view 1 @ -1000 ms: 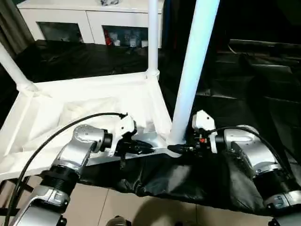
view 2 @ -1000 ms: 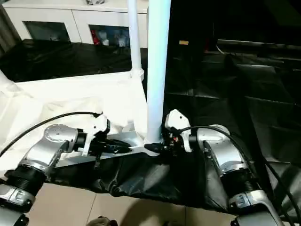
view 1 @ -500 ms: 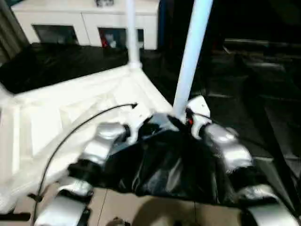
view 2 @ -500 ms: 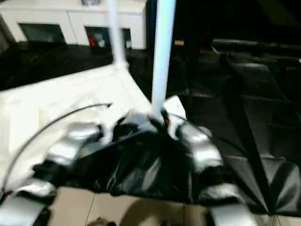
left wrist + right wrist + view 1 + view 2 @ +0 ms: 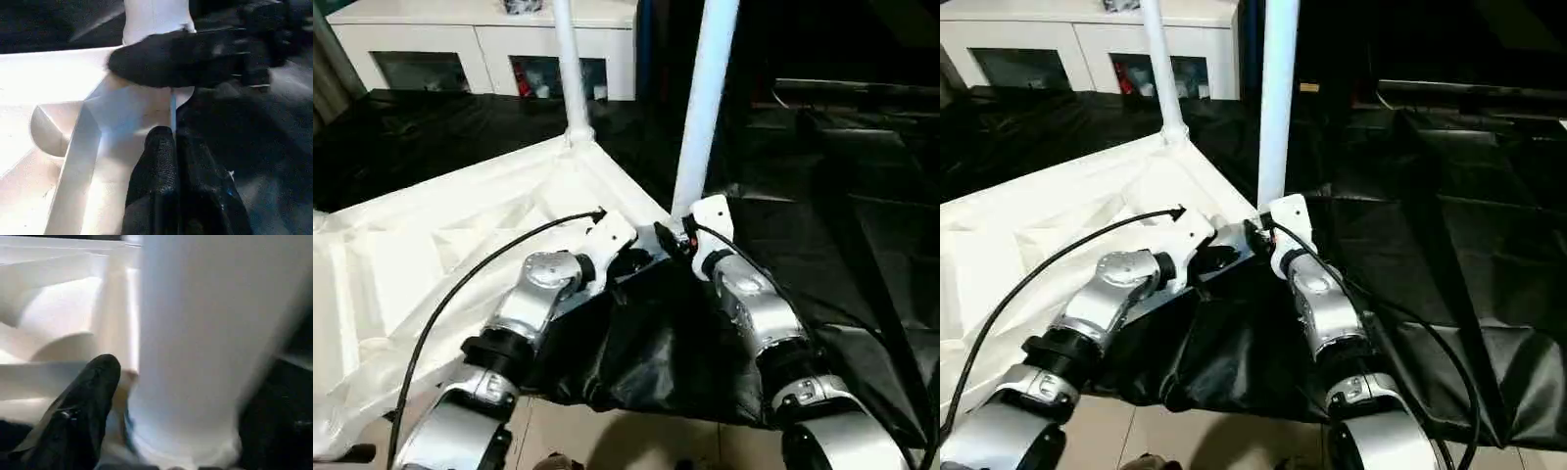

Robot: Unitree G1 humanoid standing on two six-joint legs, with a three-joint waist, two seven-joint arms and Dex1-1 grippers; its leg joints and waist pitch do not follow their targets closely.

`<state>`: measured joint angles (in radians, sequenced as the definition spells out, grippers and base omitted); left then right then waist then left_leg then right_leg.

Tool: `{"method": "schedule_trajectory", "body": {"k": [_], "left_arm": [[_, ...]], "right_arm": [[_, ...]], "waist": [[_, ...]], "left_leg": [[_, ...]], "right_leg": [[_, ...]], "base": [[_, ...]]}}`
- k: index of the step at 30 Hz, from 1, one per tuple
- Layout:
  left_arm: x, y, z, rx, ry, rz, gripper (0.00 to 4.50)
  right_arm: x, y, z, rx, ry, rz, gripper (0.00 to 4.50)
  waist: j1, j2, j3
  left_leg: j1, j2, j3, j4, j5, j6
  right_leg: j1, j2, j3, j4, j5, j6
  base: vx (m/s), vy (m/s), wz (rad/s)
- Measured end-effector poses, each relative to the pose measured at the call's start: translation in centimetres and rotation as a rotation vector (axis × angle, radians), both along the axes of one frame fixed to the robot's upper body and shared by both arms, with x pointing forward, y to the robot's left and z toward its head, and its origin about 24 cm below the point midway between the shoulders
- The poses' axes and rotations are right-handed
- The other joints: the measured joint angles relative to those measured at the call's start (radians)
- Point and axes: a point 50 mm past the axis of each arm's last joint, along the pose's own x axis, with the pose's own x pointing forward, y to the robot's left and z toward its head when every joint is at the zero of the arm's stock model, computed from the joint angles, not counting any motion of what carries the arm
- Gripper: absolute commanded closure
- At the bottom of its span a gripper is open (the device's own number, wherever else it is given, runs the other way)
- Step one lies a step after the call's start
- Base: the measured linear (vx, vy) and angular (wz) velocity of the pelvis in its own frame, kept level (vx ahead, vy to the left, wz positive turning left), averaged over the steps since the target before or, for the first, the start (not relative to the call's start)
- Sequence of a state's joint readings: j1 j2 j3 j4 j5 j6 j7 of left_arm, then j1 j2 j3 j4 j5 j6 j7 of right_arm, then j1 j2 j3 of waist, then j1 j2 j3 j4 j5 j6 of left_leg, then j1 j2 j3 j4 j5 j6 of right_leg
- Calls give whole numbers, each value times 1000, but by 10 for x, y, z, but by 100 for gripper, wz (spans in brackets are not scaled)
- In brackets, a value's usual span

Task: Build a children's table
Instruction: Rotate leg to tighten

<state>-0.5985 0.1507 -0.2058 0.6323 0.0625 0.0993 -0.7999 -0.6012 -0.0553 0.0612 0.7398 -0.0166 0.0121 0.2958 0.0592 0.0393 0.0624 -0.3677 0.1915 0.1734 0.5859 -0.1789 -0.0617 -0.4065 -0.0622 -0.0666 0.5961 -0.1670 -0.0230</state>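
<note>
The children's table lies upside down: a white ribbed tabletop [image 5: 440, 245] with a leg [image 5: 705, 117] upright in its near corner socket and another leg [image 5: 568, 69] in the far corner. My left gripper [image 5: 641, 262] is at the near corner, shut on the tabletop's thin rim [image 5: 172, 110]. Across from it, my right gripper [image 5: 677, 238] is open around the foot of the near leg [image 5: 205, 333]. One of its fingers [image 5: 83, 406] stands just off the leg's side, and the same gripper shows as a black bar [image 5: 186, 58] crossing the leg.
Black plastic sheeting [image 5: 862, 245] covers the work surface and hangs over its front edge. A white glass-door cabinet [image 5: 480, 49] stands at the back. Tiled floor [image 5: 607, 431] shows below. A dark low frame [image 5: 862, 98] lies at the right.
The tabletop has swung. Both forearms now reach forward to the near corner instead of coming in from the sides. The right gripper's fingers have spread wider around the leg.
</note>
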Motion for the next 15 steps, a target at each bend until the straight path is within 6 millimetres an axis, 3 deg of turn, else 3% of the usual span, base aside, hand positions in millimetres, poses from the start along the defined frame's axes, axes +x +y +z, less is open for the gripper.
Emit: {"method": "schedule_trajectory", "body": {"k": [6, 15], "left_arm": [[-5, 15, 1, -13, 30, -83, 450], [-18, 32, 1, -40, 95, -232, 450]], "right_arm": [[-1, -19, 7, -105, -7, 189, 56], [-22, -39, 12, -123, 74, 546, 56]], "waist": [[1, 0, 0], [7, 1, 0]], "left_leg": [[-1, 0, 1, 3, 0, 0], [-3, 1, 1, 3, 1, 2]], "right_leg": [[0, 0, 0, 1, 0, 0], [-1, 0, 0, 1, 0, 0]], "base": [[0, 0, 0], [0, 0, 0]]}}
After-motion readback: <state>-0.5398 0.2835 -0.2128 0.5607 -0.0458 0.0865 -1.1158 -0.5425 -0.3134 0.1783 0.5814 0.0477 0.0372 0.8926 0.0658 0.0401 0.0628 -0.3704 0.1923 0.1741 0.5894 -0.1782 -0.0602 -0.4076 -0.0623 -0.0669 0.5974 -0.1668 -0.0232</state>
